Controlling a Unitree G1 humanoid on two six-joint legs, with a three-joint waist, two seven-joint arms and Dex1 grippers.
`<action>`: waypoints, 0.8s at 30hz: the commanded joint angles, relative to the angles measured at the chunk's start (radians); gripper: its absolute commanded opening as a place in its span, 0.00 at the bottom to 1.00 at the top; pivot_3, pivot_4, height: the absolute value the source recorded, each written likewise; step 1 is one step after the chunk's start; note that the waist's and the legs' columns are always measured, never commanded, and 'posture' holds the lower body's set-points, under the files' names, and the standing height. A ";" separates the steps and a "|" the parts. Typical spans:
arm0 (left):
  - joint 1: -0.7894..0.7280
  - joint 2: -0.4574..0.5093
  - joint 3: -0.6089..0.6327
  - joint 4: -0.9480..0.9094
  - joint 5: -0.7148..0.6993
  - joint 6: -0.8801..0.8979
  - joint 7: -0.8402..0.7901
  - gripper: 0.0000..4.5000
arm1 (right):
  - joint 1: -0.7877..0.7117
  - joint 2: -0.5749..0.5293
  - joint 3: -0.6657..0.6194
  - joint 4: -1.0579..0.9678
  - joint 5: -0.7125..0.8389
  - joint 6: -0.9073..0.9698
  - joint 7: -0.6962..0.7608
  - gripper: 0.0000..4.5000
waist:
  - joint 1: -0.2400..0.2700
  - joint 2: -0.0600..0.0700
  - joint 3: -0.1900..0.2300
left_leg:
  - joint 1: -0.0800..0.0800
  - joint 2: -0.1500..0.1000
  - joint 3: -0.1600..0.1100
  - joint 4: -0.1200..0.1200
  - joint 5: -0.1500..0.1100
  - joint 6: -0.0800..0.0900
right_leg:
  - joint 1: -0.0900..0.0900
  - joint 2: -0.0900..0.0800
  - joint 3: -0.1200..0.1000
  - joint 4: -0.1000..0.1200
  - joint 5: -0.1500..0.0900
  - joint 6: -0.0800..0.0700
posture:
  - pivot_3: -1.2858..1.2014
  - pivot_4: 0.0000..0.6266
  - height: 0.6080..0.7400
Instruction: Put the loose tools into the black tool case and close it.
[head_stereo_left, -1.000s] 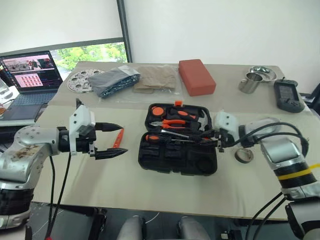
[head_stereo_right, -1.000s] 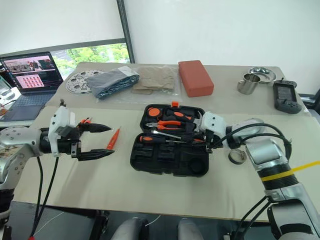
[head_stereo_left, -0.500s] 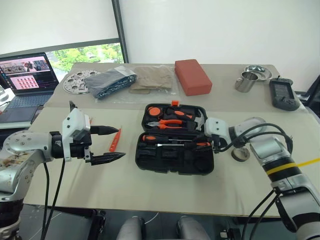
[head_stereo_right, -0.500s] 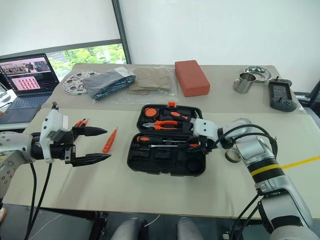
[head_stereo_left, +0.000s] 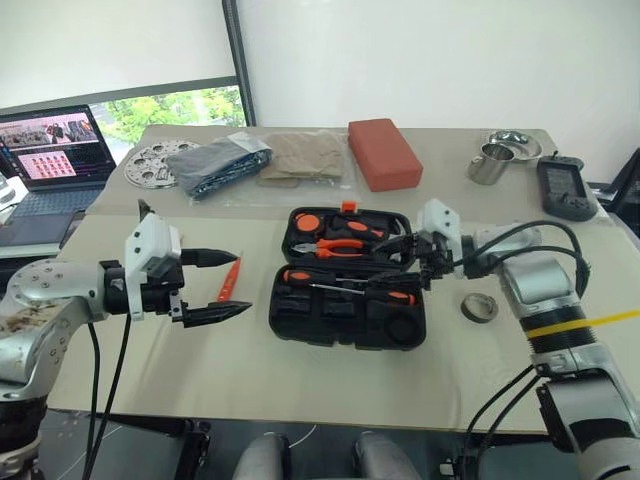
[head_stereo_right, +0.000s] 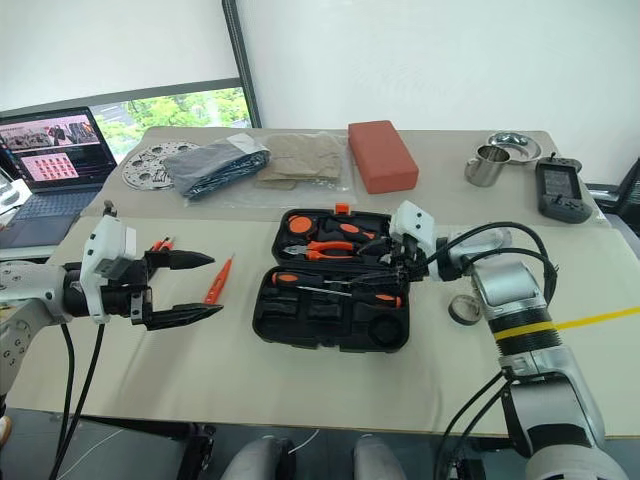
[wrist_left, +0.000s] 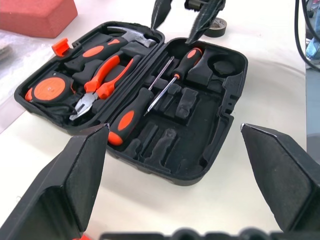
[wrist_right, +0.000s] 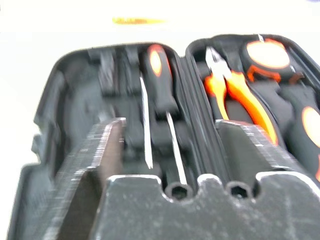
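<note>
1. Lying open in the middle of the table (head_stereo_left: 300, 370), the black tool case (head_stereo_left: 300, 325) has its orange latch at 12 o'clock; its place on the table matches that of a second ago.
2. The left hand (head_stereo_left: 240, 282) hangs at 9 o'clock of the case, fingers spread as wide as they go and holding nothing; it has kept its place.
3. The right hand (head_stereo_left: 408, 262) hovers above the case's 3 o'clock end, near the hinge. A second ago it sat lower, down at the near half. Its fingers stand partly apart with nothing between them.
4. Two orange-and-black screwdrivers (wrist_left: 131, 117) (wrist_left: 187, 62) lie in the near half, handles at opposite ends. The one at the 3 o'clock end has come free of the right hand.
5. The small orange screwdriver (head_stereo_left: 230, 280) lies on the table at 9 o'clock of the case, partly behind the left hand's fingers.
6. The dark tape roll (head_stereo_left: 480, 307) lies at 3 o'clock of the case, beside the right arm.
7. Orange tips (head_stereo_right: 160, 243) show behind the left hand; what they belong to I cannot tell.
8. The laptop (head_stereo_left: 55, 145) screen at 10 o'clock is too small to read.
</note>
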 joint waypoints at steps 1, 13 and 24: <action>-0.015 0.011 0.006 0.001 -0.004 -0.014 0.004 1.00 | 0.044 0.013 -0.014 -0.018 0.008 -0.095 -0.001 0.36 | 0.001 0.000 0.000 | 0.000 0.000 0.000 0.000 0.000 0.000 | 0.000 0.000 0.000 0.000 0.000 0.000 | 0.52 0.24 1.00; -0.003 0.034 0.023 0.002 -0.007 -0.013 -0.006 1.00 | 0.051 0.070 0.033 0.246 -0.101 -0.291 -0.024 0.00 | -0.003 -0.001 0.000 | 0.001 0.000 0.001 0.000 0.000 0.000 | 0.000 0.000 0.000 0.000 0.000 0.000 | 0.52 0.24 1.00; 0.030 0.029 0.032 -0.008 -0.003 -0.023 0.001 1.00 | 0.034 0.072 0.070 0.312 -0.153 -0.302 -0.028 0.00 | -0.008 -0.001 0.000 | 0.004 0.000 0.001 0.000 0.000 0.000 | 0.002 0.000 0.001 0.001 0.000 0.000 | 0.52 0.24 1.00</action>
